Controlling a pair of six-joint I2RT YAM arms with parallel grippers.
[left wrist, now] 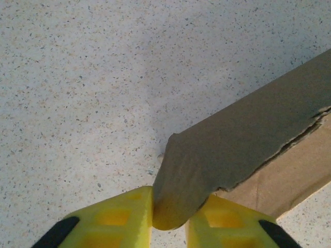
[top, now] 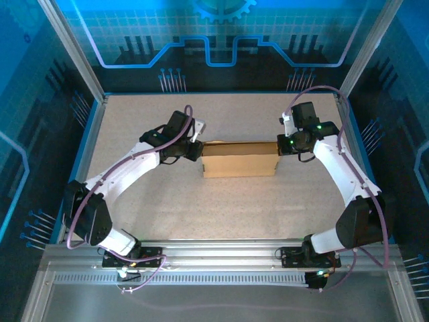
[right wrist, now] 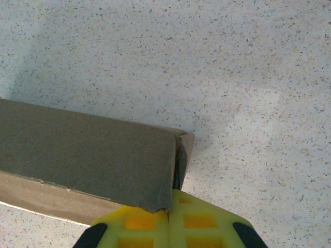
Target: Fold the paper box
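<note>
1. Position. The paper box (top: 240,161) lies at mid-depth on the table (top: 221,208), between the two arms, long side toward the arm bases. It is partly formed: long walls stand up, and the top is not visibly closed.

2. Left end. The left fingers (left wrist: 124,219) are closing on the end flap (left wrist: 181,175) of the box. The flap sits between the two yellow pads and curls there. A torn or die-cut edge runs along the wall beyond the flap.

3. Right end. The right fingers (right wrist: 142,222) are pressed together at the right end corner of the box. Whether a thin cardboard edge is caught between them cannot be told.

4. Step in hand (judged). End-flap folding: both arms are stationed at opposite ends to turn the flaps inward.

5. Next move (judged). Swing the left flap inward about its crease while the right end is braced so the box does not slide. Keep the pinch light; the curl shows the board creases easily.

6. Beyond the box the table is speckled and bare up to the far wall.
</note>
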